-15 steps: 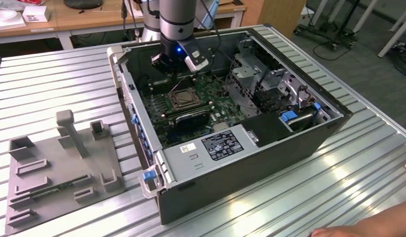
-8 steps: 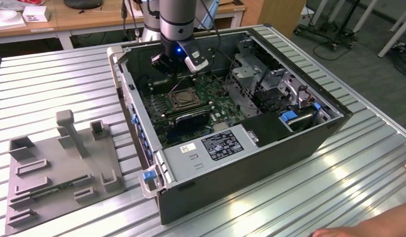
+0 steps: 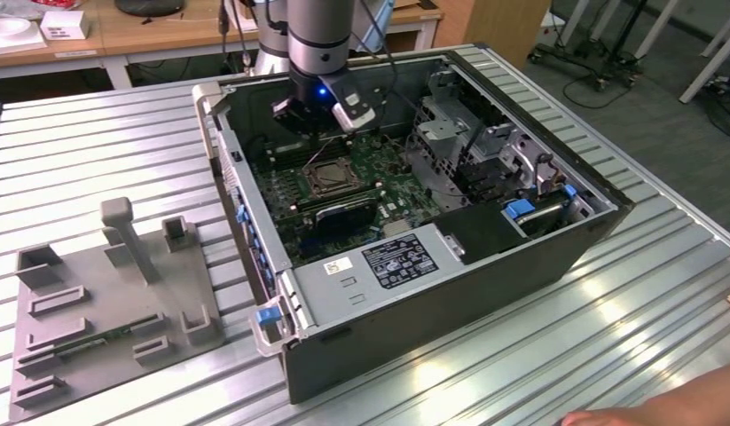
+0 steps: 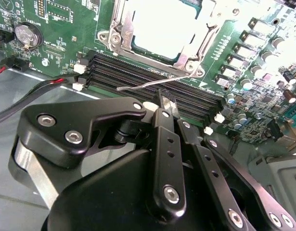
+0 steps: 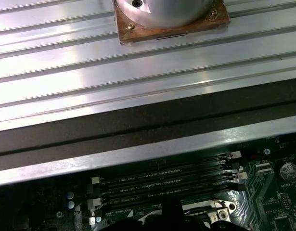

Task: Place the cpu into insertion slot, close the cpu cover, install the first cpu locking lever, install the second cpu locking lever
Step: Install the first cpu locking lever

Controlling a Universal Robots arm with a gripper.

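Gripper (image 4: pixel 166 102) closed, empty, near loose lever (image 4: pixel 138 86) beside cpu (image 4: pixel 162 24); I feared lever slipping (springy wire), scraping memory slots (image 4: pixel 138 72).

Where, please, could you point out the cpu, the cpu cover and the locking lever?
cpu (image 4: pixel 162 21), second wrist view: middle of its bright metal top.
cpu cover (image 4: pixel 160 54), second wrist view: one side of its silvery frame.
locking lever (image 4: pixel 148 84), second wrist view: middle of the thin wire rod.
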